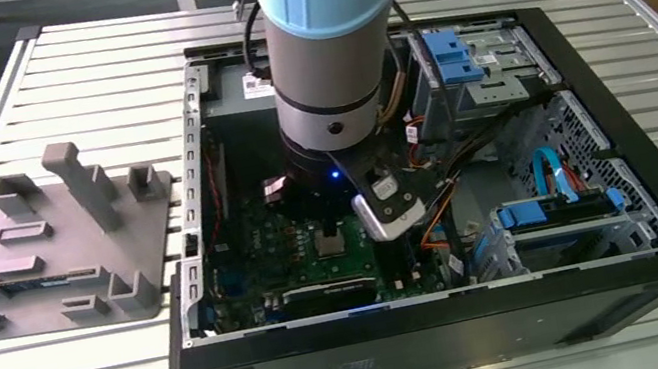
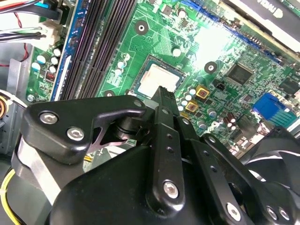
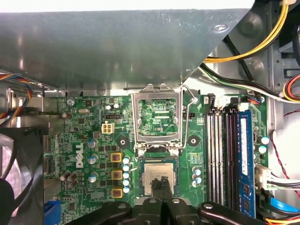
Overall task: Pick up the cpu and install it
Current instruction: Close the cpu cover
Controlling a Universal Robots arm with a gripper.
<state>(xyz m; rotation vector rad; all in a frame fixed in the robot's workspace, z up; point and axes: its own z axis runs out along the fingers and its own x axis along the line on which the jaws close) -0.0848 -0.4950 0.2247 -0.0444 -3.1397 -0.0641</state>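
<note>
Gripper point(image 3: 161, 181) is hovering right over the cpu point(image 3: 159, 169), fingers point(image 3: 156, 185) pinched together with nothing between them (can't tell if they're touching it). Cpu is sitting flat down on the green motherboard point(image 3: 84, 136), inside the open computer case point(image 1: 464, 333) on the desk point(image 1: 78, 66). Metal socket frame point(image 3: 157, 119) is standing flipped up just beside it. Grey tray point(image 1: 59, 263) is lying beside the case.

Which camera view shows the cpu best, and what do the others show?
The first wrist view: the cpu faces the camera squarely in its socket, the gripper overlapping one edge. The second wrist view shows it slanted, partly behind the gripper; the exterior view shows a small square beneath the arm.
</note>
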